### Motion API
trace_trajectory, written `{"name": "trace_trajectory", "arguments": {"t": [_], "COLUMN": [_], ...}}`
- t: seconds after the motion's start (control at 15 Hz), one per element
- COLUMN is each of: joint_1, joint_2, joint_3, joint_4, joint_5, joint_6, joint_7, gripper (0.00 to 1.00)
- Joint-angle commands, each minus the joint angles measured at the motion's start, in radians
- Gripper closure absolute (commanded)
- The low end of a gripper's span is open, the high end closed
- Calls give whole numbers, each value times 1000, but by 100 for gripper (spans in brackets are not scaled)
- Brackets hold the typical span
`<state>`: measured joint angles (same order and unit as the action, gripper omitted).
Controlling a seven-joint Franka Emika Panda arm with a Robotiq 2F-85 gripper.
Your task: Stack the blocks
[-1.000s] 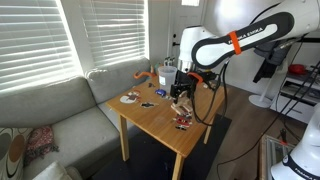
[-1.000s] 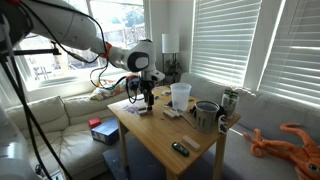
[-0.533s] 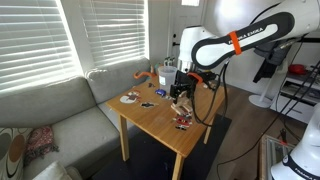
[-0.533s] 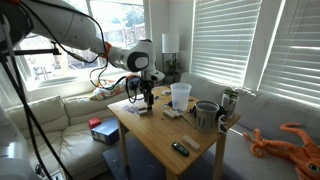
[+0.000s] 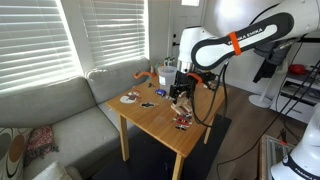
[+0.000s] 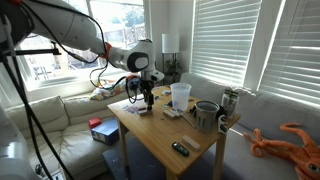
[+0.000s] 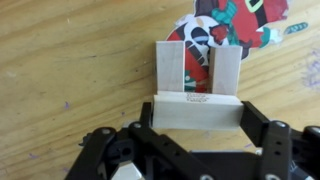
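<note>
The pincer [image 7: 197,118] is clamping a pale wooden block, the held block [image 7: 197,110], by its two ends, with dark fingers [image 7: 258,122] pressing in from either side so that it is lying crosswise and level between the jaws. Just beyond it the left block [image 7: 168,68] and the right block [image 7: 226,70] are sitting side by side with a narrow gap between them. The held block is spanning their near ends, though the wrist view is not showing whether it is resting on them or hanging just above. Behind them a red-and-dark patterned piece [image 7: 235,18] is lying on the wooden table [image 7: 70,70]. In an exterior view the arm is reaching down near a white cup [image 6: 180,95], the blocks being small but visible under the gripper. The stacking is looking part done: the bridging block is going onto the pair, with seating, release and withdrawal remaining
</note>
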<state>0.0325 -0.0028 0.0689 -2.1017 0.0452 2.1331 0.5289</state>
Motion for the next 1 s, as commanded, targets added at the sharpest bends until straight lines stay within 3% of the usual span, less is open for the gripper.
{"name": "trace_trajectory", "arguments": {"t": [0.0,0.8,0.87,0.93], "joint_1": [10,11,11,11], "joint_2": [16,19,19,19], "joint_3": [-3,-3,-3,-3], "joint_4": [20,23,23,24], "joint_5": [-14,-12,-11,-4], "joint_6": [11,7,5,3], "joint_7": [22,21,21,12], "gripper": [39,39,5,3]}}
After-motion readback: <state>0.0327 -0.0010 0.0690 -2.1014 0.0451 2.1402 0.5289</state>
